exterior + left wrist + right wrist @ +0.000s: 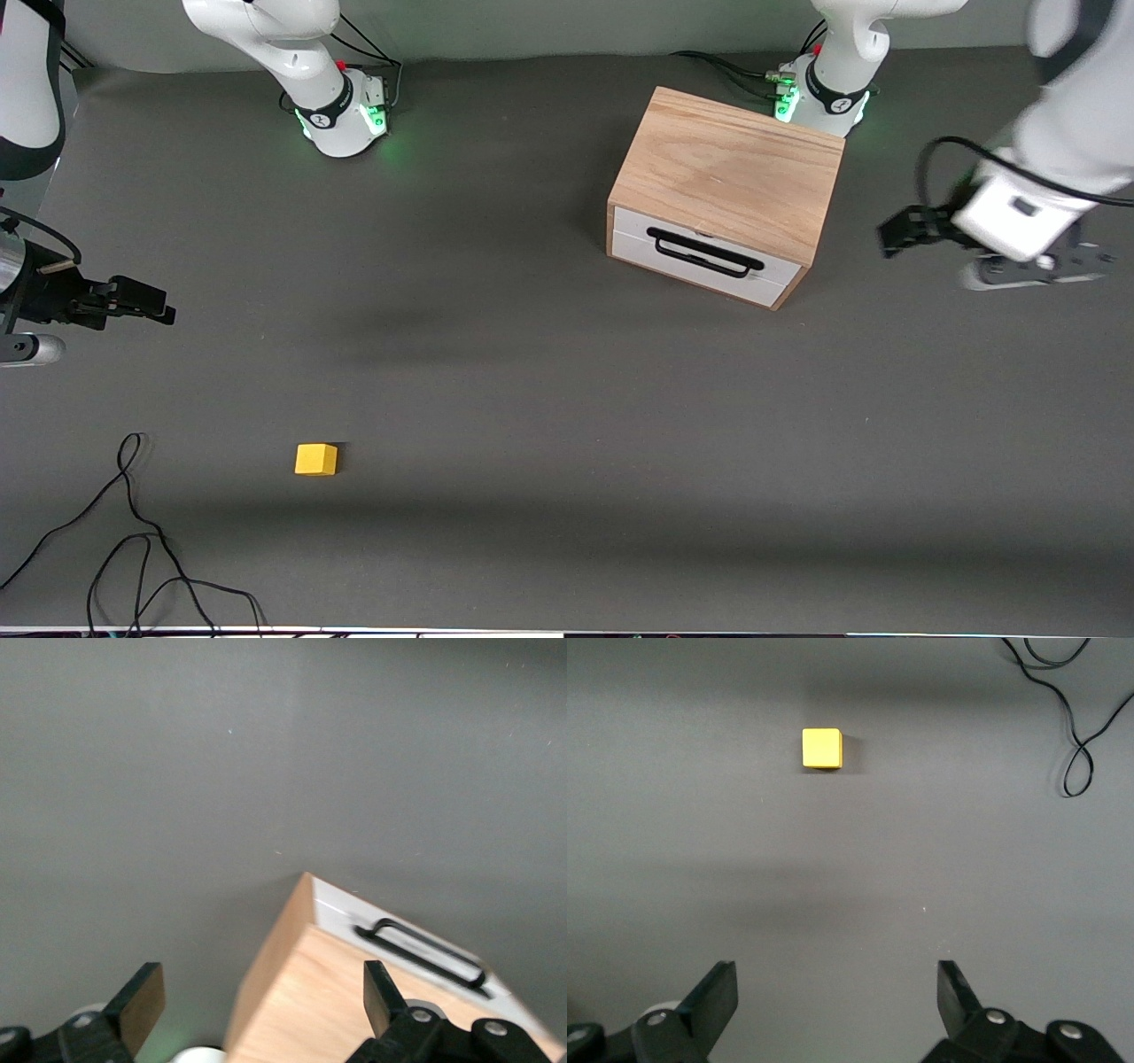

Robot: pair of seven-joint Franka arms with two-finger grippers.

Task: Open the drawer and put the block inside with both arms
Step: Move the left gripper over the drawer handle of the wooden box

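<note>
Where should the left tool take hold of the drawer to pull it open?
Grip the black wire handle on the drawer front, at its middle. The bar runs across the front and stands off it, so come in from in front of the closed drawer with the open left tool, one finger over the bar and one under.

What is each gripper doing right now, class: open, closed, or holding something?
Left gripper: open, holding nothing, above the table, beside the cabinet.
Right gripper: open, holding nothing, above the table, apart from the block.
</note>
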